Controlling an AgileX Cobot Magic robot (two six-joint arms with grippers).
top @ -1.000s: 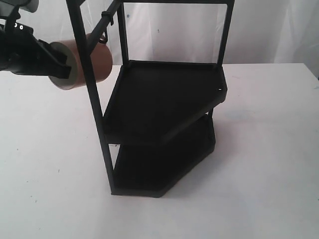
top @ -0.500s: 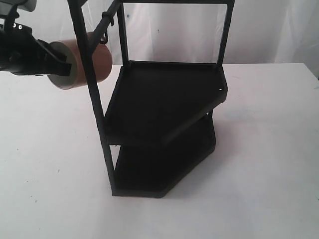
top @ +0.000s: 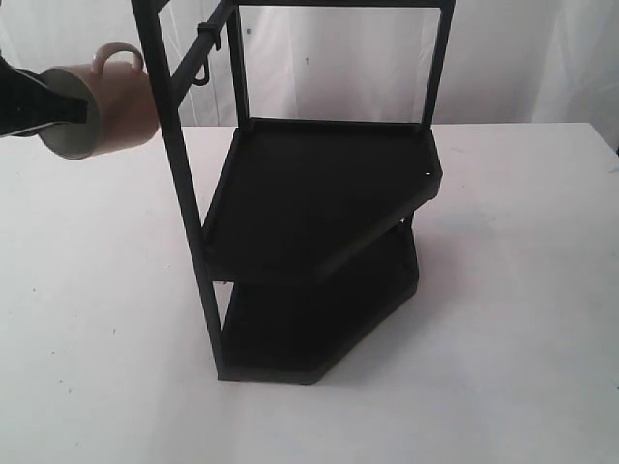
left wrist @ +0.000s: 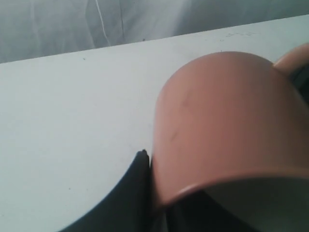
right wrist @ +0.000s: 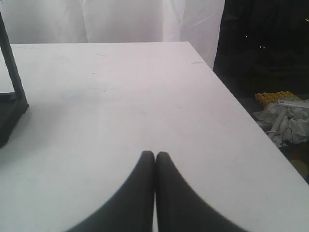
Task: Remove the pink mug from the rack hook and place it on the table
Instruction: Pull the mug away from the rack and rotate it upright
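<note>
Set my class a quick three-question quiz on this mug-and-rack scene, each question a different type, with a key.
1. True or false: the pink mug is clear of the rack hook.
2. Fill in: the right hand is ____, over the table.
3. Which grips the mug? A. left hand B. right hand C. neither
Key: 1 true; 2 shut; 3 A.

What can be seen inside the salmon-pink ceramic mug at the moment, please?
Cream-white inner wall of the salmon-pink ceramic mug shows near its rim; the left claw covers the rest.
</note>
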